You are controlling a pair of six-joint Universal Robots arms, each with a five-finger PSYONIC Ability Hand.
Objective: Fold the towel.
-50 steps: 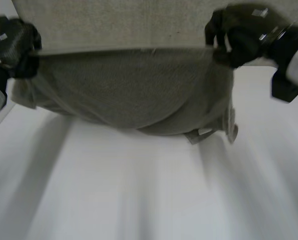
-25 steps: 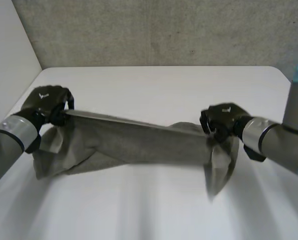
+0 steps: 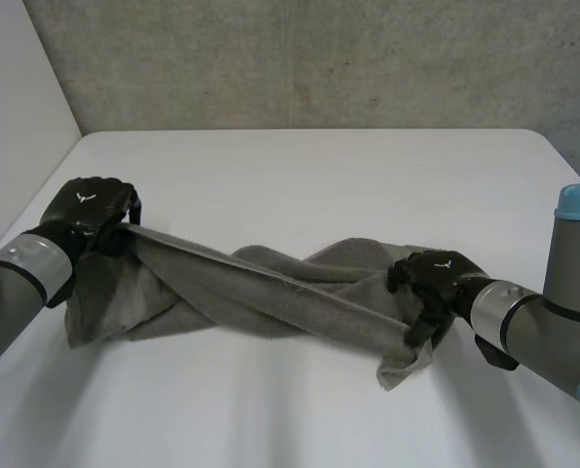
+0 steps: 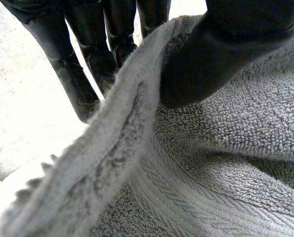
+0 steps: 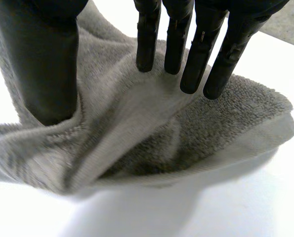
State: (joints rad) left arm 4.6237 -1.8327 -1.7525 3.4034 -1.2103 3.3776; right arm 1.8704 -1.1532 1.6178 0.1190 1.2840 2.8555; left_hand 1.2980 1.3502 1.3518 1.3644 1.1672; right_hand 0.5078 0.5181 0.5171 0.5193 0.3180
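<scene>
Head view: the towel (image 3: 270, 292) lies on the table (image 3: 319, 166), strung as a twisted band between the left hand (image 3: 90, 210) and the right hand (image 3: 431, 278). If it is laid down like this, the twist would likely be folded in.

Left wrist view: thumb (image 4: 221, 54) and fingers (image 4: 77, 74) pinch the towel's hem between them.

Right wrist view: straight fingers (image 5: 186, 49) rest on the towel, with the thumb (image 5: 48, 64) against a raised ridge. This seems a shallow pinch that a hard pull could slip.
</scene>
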